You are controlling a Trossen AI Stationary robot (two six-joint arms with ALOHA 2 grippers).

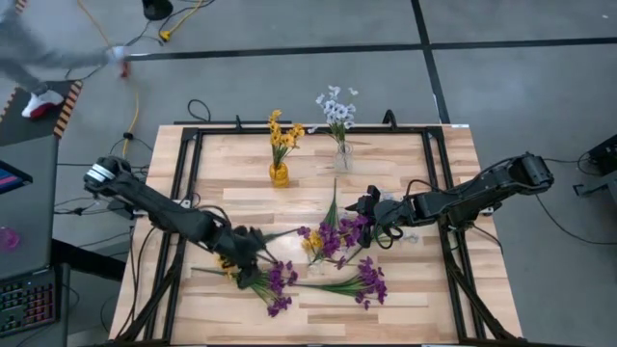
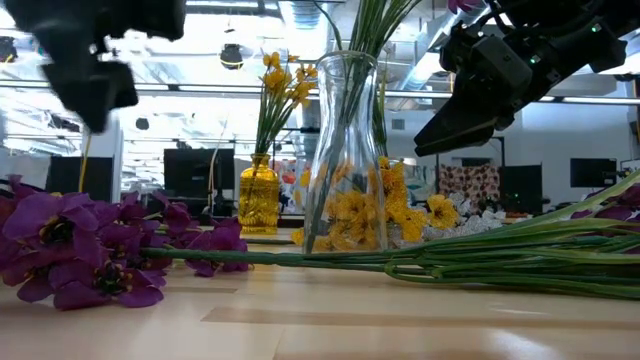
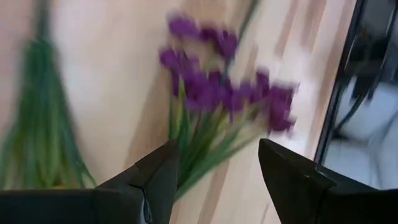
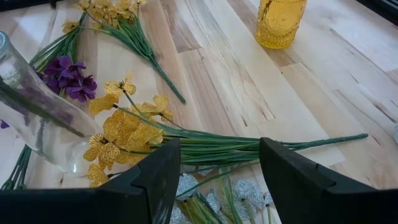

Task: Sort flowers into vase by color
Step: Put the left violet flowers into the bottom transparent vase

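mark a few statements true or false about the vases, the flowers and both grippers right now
1. The amber glass vase holds yellow flowers. True.
2. The clear glass vase at the table's far side is empty. False: it holds pale white-blue flowers.
3. The left gripper is open above a loose purple sprig. True.
4. The right gripper is clamped on a stem. False: it is open, with a loose yellow-orange sprig lying on the wooden table ahead of it.
5. Every purple flower is already in a vase. False: several lie on the table.
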